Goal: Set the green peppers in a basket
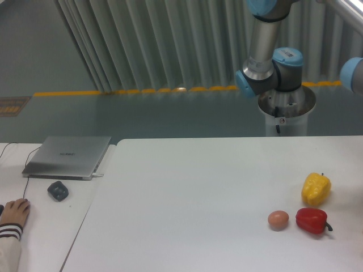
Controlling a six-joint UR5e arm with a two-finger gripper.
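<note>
My arm [266, 51], a grey metal tube with light-blue joint caps, enters from the top edge at the right and bends at a joint above the far edge of the white rectangular table [187, 192]. Its cylindrical silver base pedestal [285, 116] stands just behind that far edge. My gripper is out of frame, so I cannot tell whether its fingers are spread or closed, or whether they hold anything. No green bell pepper appears anywhere in this view, and no basket appears either; their positions cannot be determined from this camera. On the right part of the table lies a glossy yellow bell pepper [316, 188], blocky and lobed, standing roughly upright with its stem at the top. Nearer the front edge and just below it lies a glossy red bell pepper [311, 220] on its side, its dark stem pointing right. A small round orange-tan egg-shaped object [278, 220] rests just left of the red pepper, close to it but apart. On a second white surface at the left sits a closed silver laptop [68, 156], with a dark grey computer mouse [58, 190] near its front edge. A person's hand [14, 213] in a striped cuff rests at the left edge.
</note>
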